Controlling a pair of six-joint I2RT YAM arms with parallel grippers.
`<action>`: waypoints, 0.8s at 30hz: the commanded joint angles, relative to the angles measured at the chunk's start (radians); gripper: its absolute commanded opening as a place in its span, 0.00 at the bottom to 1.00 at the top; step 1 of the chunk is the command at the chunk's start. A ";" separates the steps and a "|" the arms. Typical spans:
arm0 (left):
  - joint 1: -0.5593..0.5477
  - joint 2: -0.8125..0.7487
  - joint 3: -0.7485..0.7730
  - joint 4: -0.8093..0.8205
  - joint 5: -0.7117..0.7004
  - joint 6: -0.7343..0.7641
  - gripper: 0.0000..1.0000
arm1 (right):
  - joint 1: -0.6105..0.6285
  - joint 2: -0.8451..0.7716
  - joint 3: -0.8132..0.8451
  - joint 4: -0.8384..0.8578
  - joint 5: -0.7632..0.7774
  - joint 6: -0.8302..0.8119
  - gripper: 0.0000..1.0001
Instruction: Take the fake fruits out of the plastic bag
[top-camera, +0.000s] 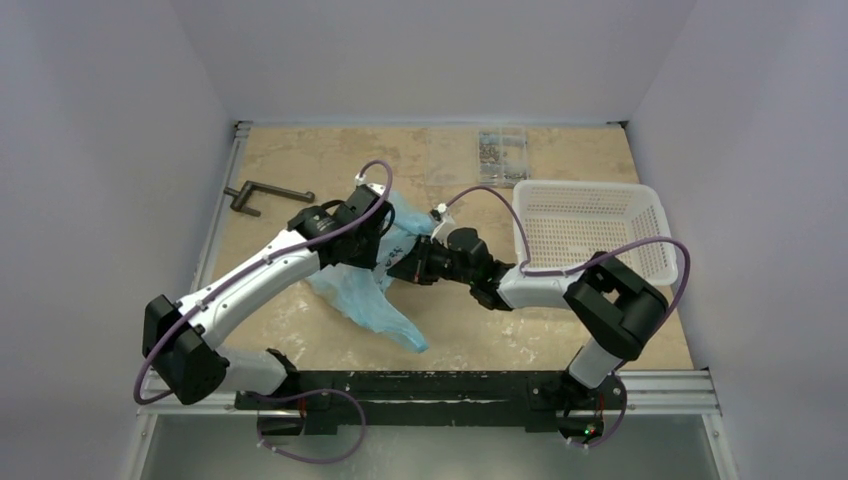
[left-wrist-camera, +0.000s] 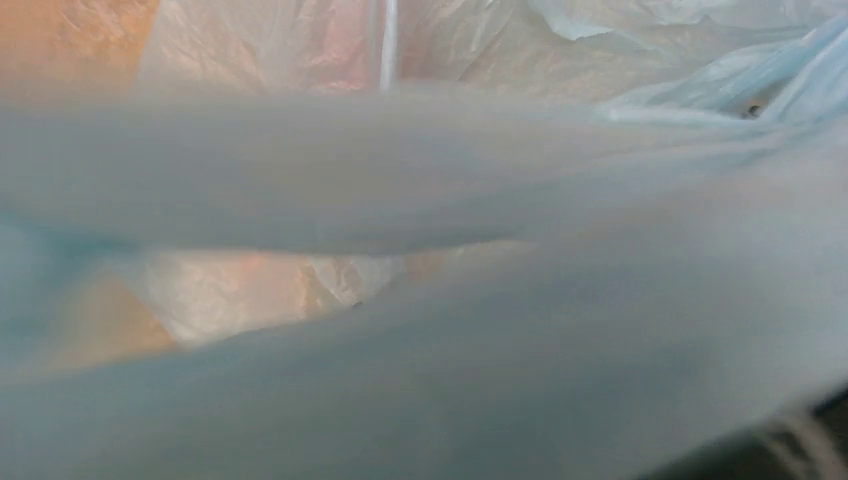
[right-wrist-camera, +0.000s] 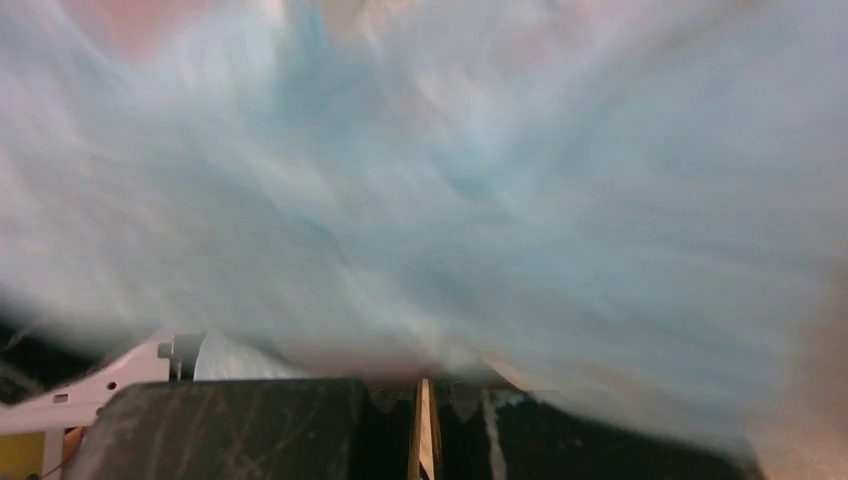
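You'll find the plastic bag (top-camera: 360, 290) just left of centre in the top view: thin, light blue, crumpled, partly raised between the grippers, its lower part on the table. One end reaches up toward the middle of the frame, and a narrow tail trails off to the lower right. In the left wrist view its film (left-wrist-camera: 500, 380) fills the frame in blurred, translucent folds. In the right wrist view it (right-wrist-camera: 450, 200) is a pale blue smear. Orange-pink tints show through at left, but you can't tell whether they're the fake fruits.
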 joint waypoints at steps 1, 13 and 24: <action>0.003 -0.010 0.046 -0.039 -0.139 0.030 0.20 | 0.010 -0.072 -0.028 -0.013 0.050 -0.029 0.00; 0.296 -0.313 0.076 -0.036 -0.025 0.133 0.00 | 0.011 -0.160 -0.225 -0.129 0.285 0.020 0.00; 0.342 -0.336 0.061 -0.061 0.164 0.153 0.00 | 0.012 -0.154 -0.218 -0.109 0.238 -0.060 0.00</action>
